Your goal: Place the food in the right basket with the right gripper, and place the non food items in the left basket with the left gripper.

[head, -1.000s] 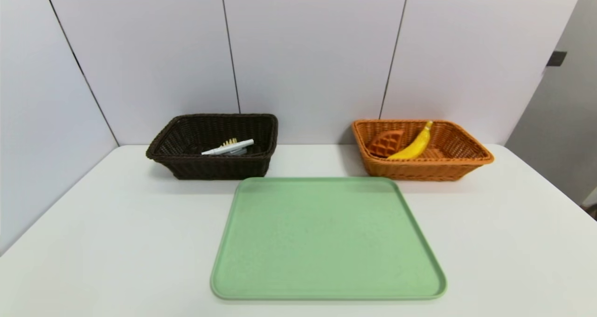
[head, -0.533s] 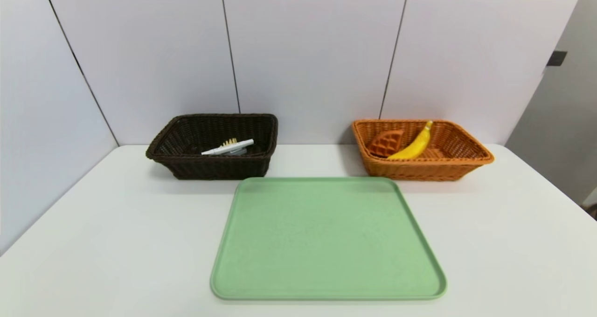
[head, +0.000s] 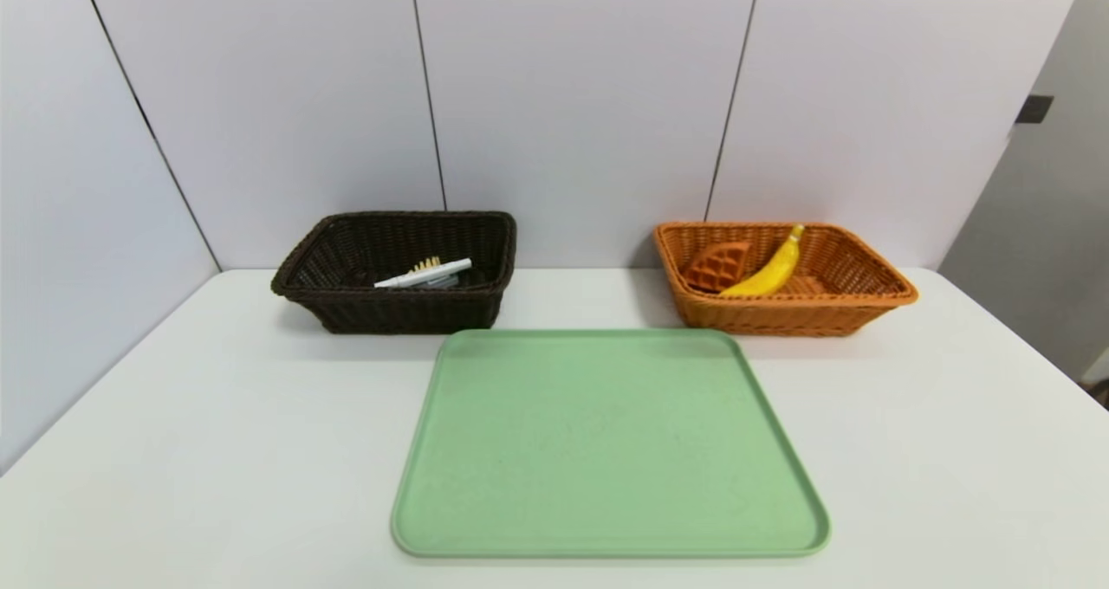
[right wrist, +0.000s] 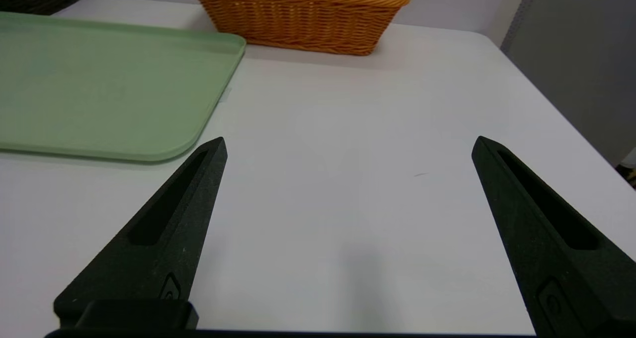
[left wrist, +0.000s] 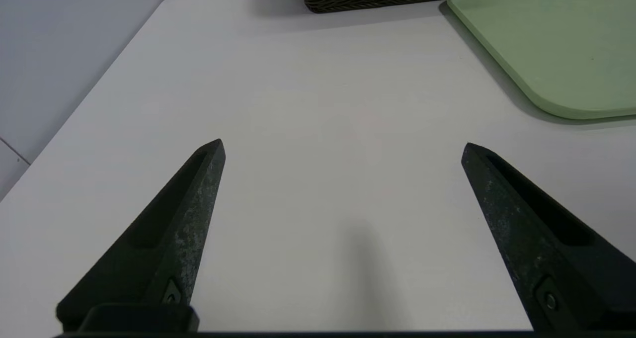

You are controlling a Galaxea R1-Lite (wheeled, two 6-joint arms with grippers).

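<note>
The yellow banana (head: 769, 270) and the orange-brown waffle pastry wedge (head: 717, 264) lie inside the orange-tan right basket (head: 866, 298), whose wall also shows in the right wrist view (right wrist: 298, 20). In the dark brown left basket (head: 398, 312) rest the white marker (head: 423, 274), the yellow spork (head: 425, 265) and part of the grey case (head: 440, 283). My left gripper (left wrist: 343, 146) hovers open over bare table, left of the tray. My right gripper (right wrist: 348, 141) hovers open over bare table, right of the tray. Neither arm shows in the head view.
A light green tray (head: 606, 442) with nothing on it lies mid-table in front of both baskets; its corners show in the wrist views (left wrist: 546, 44) (right wrist: 99, 79). White wall panels stand behind. The table's right edge (right wrist: 571, 124) is near my right gripper.
</note>
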